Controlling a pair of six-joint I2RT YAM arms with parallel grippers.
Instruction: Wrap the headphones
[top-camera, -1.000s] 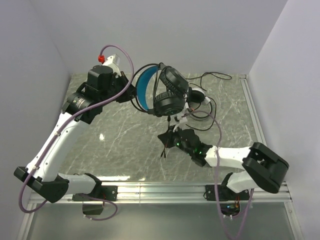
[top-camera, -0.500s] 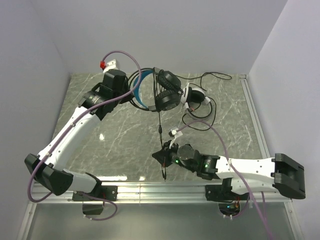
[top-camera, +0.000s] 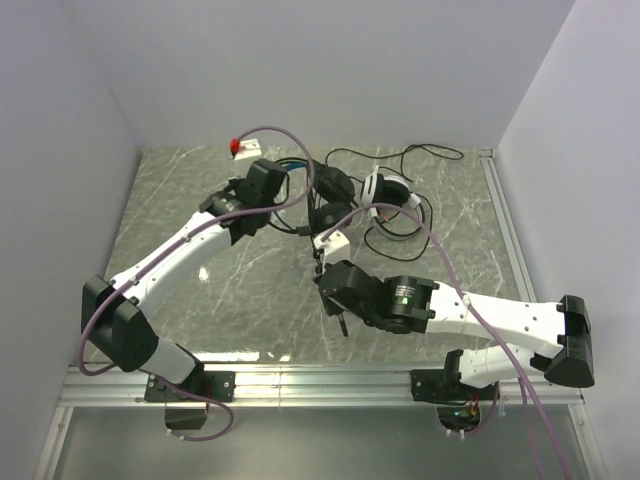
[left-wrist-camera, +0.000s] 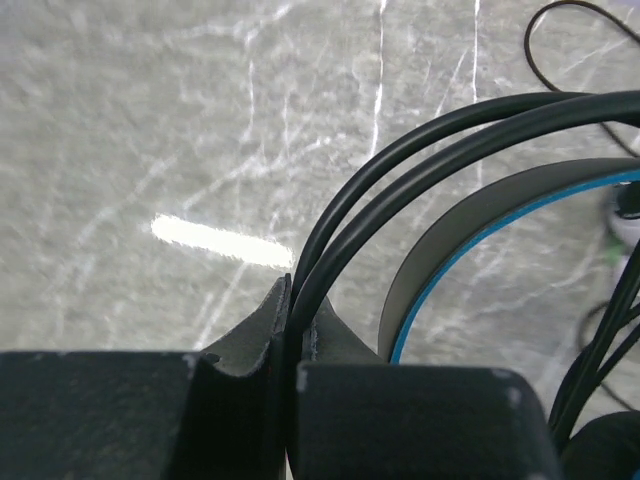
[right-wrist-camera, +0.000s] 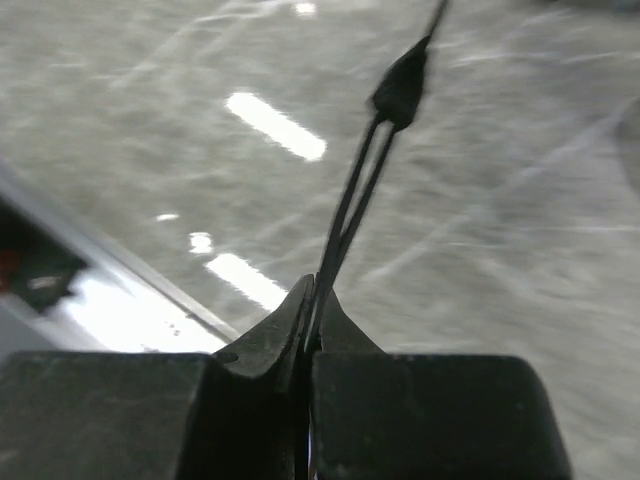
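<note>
The black headset with the blue headband (top-camera: 326, 192) hangs low over the back middle of the table. My left gripper (top-camera: 291, 197) is shut on its thin black headband wires (left-wrist-camera: 420, 140), and the blue band (left-wrist-camera: 470, 240) curves just to the right. Its thin black cable (top-camera: 320, 258) runs down to my right gripper (top-camera: 327, 285), which is shut on the two strands just below the Y-joint (right-wrist-camera: 400, 85). The cable's tail (top-camera: 342, 325) dangles below. The white headset (top-camera: 388, 190) lies on the table right of the black one, with its cable looped around it.
Loose black cable loops (top-camera: 415, 152) lie at the back right of the marble table (top-camera: 230, 290). A metal rail (top-camera: 330, 380) runs along the near edge. White walls close in on the left, back and right.
My left arm has brought the black headset down and to the right, away from the camera. My right arm has swung its gripper left and slightly back, still pinching the cable.
</note>
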